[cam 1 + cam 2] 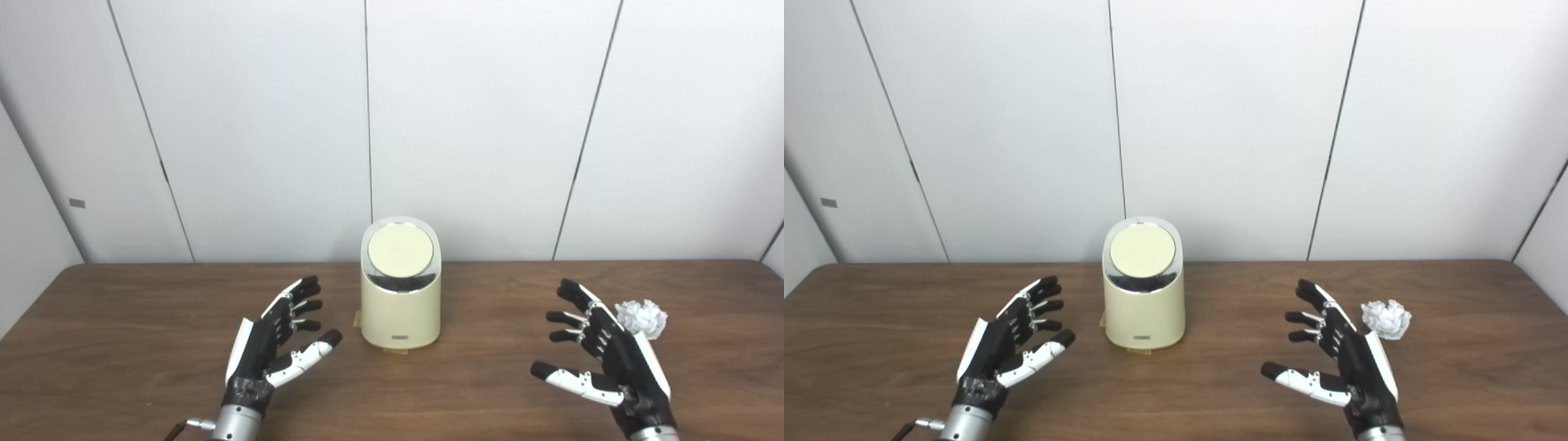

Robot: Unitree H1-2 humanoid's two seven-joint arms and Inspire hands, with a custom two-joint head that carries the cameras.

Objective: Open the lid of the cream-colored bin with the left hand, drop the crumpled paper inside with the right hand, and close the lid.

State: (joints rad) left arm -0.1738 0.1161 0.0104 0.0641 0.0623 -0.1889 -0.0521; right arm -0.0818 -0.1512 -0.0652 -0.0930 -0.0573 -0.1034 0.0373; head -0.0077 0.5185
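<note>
we judge the task not yet begun: the round cream-coloured lid (400,250) sits flat and tilted toward us in its shiny silver rim on top of the small cream-coloured plastic bin (400,306), so it looks closed, and the white ball of crumpled paper (642,318) lies untouched on the dark brown wooden bench (122,343). all three steps are left, as far as we can see: lifting the lid, dropping the paper in, and shutting the lid again. our left hand (275,334), black with white panels, is held over the bench to the left of the bin, palm turned inward, its fingers spread and holding nothing; it is near the bin but apart from it, and lower than the lid, so we reckon it must rise and move right to reach the lid's edge. our right hand (603,352) is likewise splayed and empty, palm facing the bin, well to the right of it. the paper ball lies just beyond the back of this hand, on its outer side, close to it though we cannot tell whether they touch. since the palm faces away from the paper, we expect the hand will need to turn or shift outward before it can close round it. the bin stands upright near the middle of the bench, between our two hands.
</note>
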